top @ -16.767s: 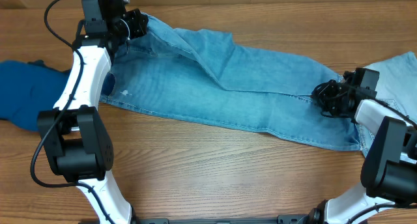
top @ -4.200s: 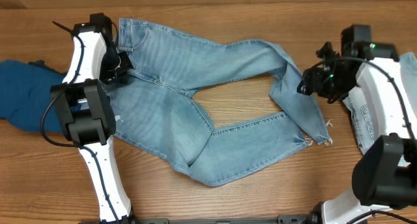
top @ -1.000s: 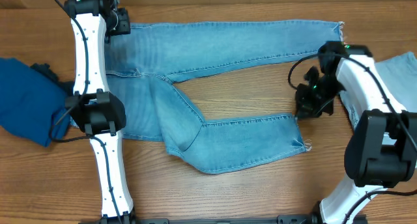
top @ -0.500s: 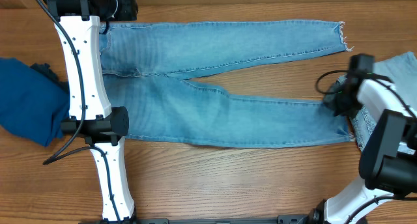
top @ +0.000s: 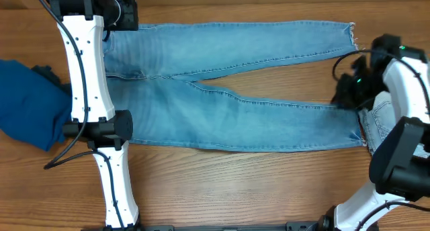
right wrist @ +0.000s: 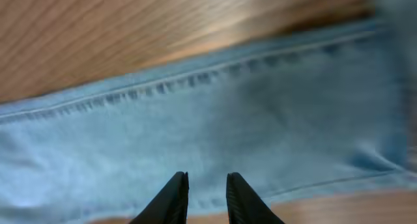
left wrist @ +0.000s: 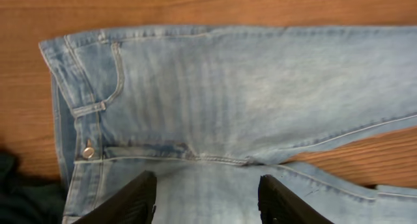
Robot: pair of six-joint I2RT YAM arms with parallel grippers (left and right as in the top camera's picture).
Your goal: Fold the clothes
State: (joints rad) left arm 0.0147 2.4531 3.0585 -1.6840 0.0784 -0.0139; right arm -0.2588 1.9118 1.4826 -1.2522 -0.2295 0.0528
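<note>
Over jeans (top: 235, 117) | left end effector (left wrist: 205, 201) parted | right arm (top: 410, 76) bent

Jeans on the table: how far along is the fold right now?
Done: the jeans lie flat, both legs stretched rightward. In hand: nothing; the left gripper hangs near the waistband, jaws wide, the right gripper over the lower leg's hem end, jaws slightly apart, no cloth pinched. Remaining: every fold, plus the dark blue garment and the pale denim.

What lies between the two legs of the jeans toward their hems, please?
Only a bare wedge of table separates the legs of the jeans; the overhead view shows it.
</note>
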